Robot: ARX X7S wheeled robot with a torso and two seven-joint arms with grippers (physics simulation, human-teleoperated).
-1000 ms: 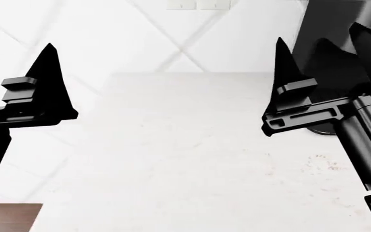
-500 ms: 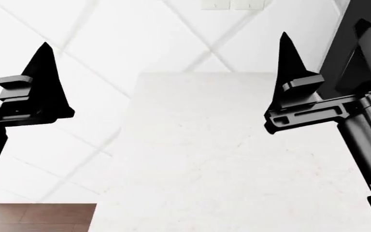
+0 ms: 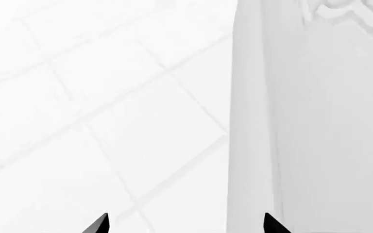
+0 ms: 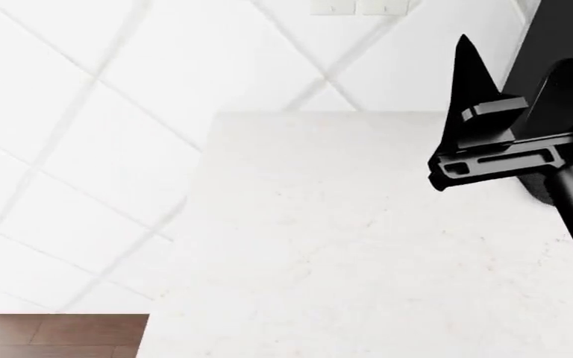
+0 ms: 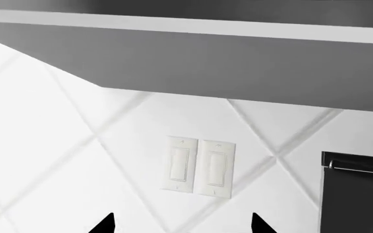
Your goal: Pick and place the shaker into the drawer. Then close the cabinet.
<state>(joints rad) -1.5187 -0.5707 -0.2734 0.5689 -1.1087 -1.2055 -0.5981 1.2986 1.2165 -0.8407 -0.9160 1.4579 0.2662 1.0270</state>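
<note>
The shaker and the drawer are out of view. The cabinet's white speckled stone top [image 4: 346, 239] fills the middle and right of the head view. In the left wrist view a white cabinet face [image 3: 316, 121] with a bit of carved relief [image 3: 355, 9] stands beside white tiles. My right gripper [image 4: 525, 45] is raised over the top's right side; its jaws stand wide apart and empty, as the right wrist view [image 5: 181, 225] shows. My left gripper [image 3: 184, 224] is open and empty; it is outside the head view.
A double light switch [image 5: 199, 167] sits on the diagonal-tiled wall, also at the head view's upper edge [image 4: 361, 6]. A dark appliance [image 5: 358, 194] stands at the right [image 4: 565, 15]. A grey overhead unit [image 5: 238, 63] hangs above. Brown wood floor [image 4: 57, 335] shows at lower left.
My left gripper has dropped out of the head view. My right gripper has shifted right. A second ago the head view swung left, moving the stone top rightward in the picture.
</note>
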